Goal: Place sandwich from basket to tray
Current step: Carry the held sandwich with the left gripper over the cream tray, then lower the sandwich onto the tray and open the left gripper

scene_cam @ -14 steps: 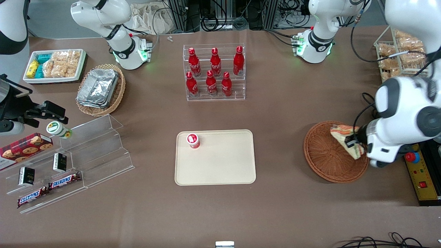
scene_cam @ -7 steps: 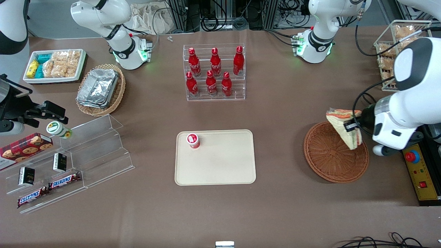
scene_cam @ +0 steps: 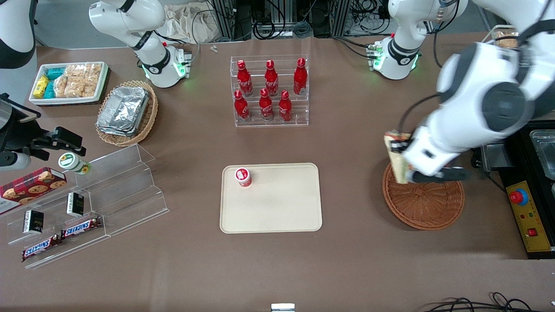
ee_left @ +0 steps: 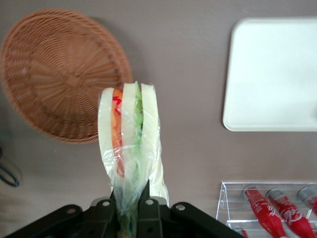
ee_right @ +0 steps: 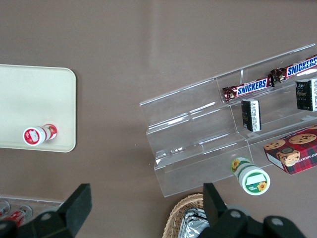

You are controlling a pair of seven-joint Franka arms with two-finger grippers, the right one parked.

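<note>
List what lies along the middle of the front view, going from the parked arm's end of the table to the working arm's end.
Clear tiered stand → small red can on the tray → sandwich held in the claw → basket.

From the front, the arm covers the pincer (scene_cam: 405, 167) and part of the basket (scene_cam: 422, 208). In the wrist view, the sandwich (ee_left: 130, 144) runs down out of sight between the fingers (ee_left: 105, 210).
</note>
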